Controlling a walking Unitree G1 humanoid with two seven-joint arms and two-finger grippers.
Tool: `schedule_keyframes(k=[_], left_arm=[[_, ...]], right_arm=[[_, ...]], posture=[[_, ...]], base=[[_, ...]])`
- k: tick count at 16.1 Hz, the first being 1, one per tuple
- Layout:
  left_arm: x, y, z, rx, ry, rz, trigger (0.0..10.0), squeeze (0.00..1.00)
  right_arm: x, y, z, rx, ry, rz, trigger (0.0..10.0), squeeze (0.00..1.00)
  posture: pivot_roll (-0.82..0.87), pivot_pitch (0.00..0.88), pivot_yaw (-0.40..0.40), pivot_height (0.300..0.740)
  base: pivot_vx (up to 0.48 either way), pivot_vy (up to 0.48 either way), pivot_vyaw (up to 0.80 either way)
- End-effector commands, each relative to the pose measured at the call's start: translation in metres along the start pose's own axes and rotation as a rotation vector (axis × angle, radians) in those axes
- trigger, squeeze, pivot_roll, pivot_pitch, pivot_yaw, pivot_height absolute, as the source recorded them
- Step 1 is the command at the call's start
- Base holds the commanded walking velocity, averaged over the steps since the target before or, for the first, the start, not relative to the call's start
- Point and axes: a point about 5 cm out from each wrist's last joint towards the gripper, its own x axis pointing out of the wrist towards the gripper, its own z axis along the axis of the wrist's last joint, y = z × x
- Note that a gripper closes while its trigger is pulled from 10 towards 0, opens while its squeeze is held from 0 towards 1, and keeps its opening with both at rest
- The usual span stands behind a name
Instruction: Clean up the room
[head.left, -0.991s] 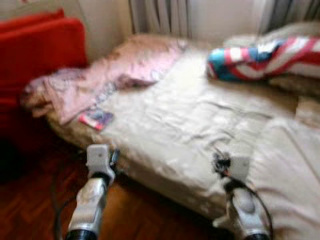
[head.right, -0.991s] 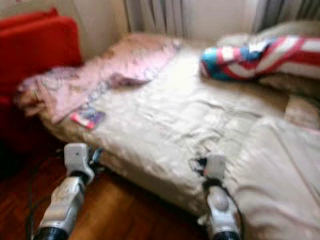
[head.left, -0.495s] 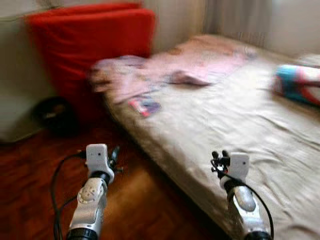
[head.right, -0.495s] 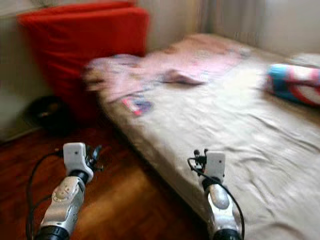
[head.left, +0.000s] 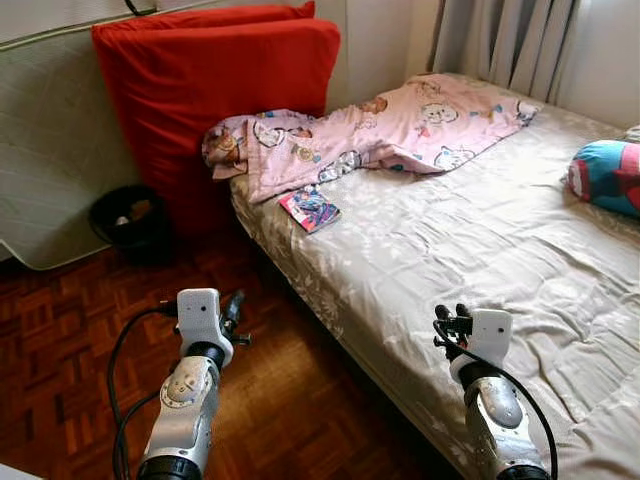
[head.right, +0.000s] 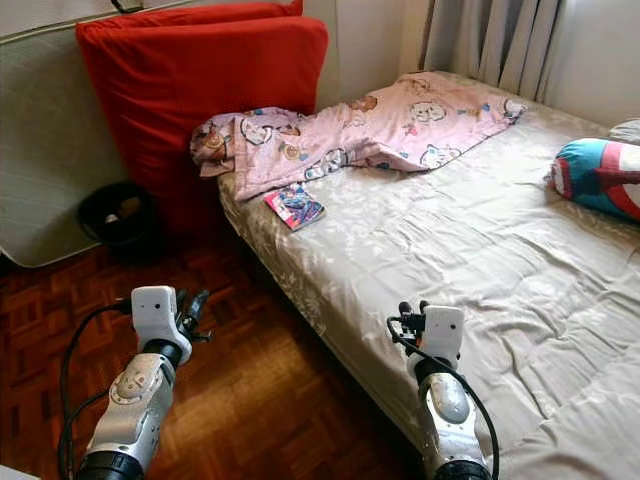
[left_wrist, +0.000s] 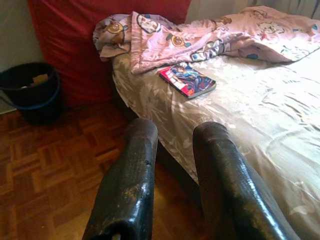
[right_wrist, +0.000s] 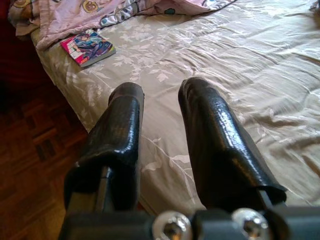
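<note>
You're looking down at a bed (head.left: 500, 250) with a pale leaf-patterned cover, and both arms are raised in front of you. Your left tool (head.left: 232, 312) hangs over the wooden parquet floor (head.left: 60, 340), just off the bed's near edge; its two black fingers (left_wrist: 132, 170) are spread with a clear gap between them, nothing held. Your right tool (head.left: 449, 318) sits above the bed's near edge, over the cover, and its fingers (right_wrist: 120, 125) are spread apart too, gripping nothing.

Ahead of both tools, a small colourful book (head.left: 309, 207) lies flat on the cover near the bed's left edge. In the left wrist view that book (left_wrist: 187, 80) sits beyond the fingertips, well apart from them. It's also out past the right fingers, off toward the bed's corner (right_wrist: 88, 48).

Just behind the book, a crumpled pink blanket (head.left: 380, 130) printed with cartoon animals stretches across the head of the bed, one end bunched up at the corner and touching the book's far side or very nearly; you can't quite tell which. At the right edge of your view a blue, red and white rolled cushion (head.left: 607, 176) rests on the cover.

To the left of the bed, a big red cushion (head.left: 215, 75) stands upright against the wall, with a grey mattress (head.left: 50, 140) leaning beside it. A black bucket (head.left: 128, 218) stands on the floor between them, with something pale inside.
</note>
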Motion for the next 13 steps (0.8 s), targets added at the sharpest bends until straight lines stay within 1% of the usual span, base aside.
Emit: schedule_keyframes(k=[1, 2, 5, 7, 11, 13], left_arm=[[0.0014, 0.0015, -0.0006, 0.023, 0.005, -0.002, 10.0, 0.0], [0.0019, 0.0008, -0.0004, 0.024, 0.004, -0.005, 10.0, 0.0], [0.0021, 0.0007, -0.0007, 0.022, 0.006, -0.004, 10.0, 0.0], [0.0015, 0.001, -0.0014, 0.023, 0.008, 0.0, 10.0, 0.0], [0.0015, 0.0016, -0.0014, 0.023, 0.008, 0.007, 10.0, 0.0], [0.0014, 0.0019, -0.0016, 0.022, 0.009, 0.009, 10.0, 0.0]], right_arm=[[0.0001, 0.0016, -0.0016, 0.012, 0.006, 0.003, 10.0, 0.0], [0.0002, 0.0025, -0.0015, -0.005, 0.007, 0.013, 10.0, 0.0], [0.0002, 0.0033, -0.0005, -0.005, -0.002, 0.017, 10.0, 0.0], [-0.0002, 0.005, -0.0002, -0.015, -0.006, 0.029, 10.0, 0.0], [-0.0008, 0.0055, -0.0016, -0.006, -0.001, 0.03, 10.0, 0.0], [-0.001, 0.0057, -0.0025, 0.014, 0.004, 0.028, 10.0, 0.0]], posture=[[-0.06, 0.0, 0.075, 0.74], [-0.06, 0.0, 0.075, 0.74], [-0.05, 0.0, 0.074, 0.74], [-0.05, 0.007, 0.073, 0.74], [-0.05, 0.016, 0.072, 0.74], [-0.04, 0.018, 0.072, 0.74]], base=[[0.262, 0.0, 0.0], [0.266, 0.0, 0.0], [0.27, 0.0, 0.0], [0.274, 0.0, 0.8], [0.277, 0.0, 0.75], [0.279, 0.0, 0.0]])
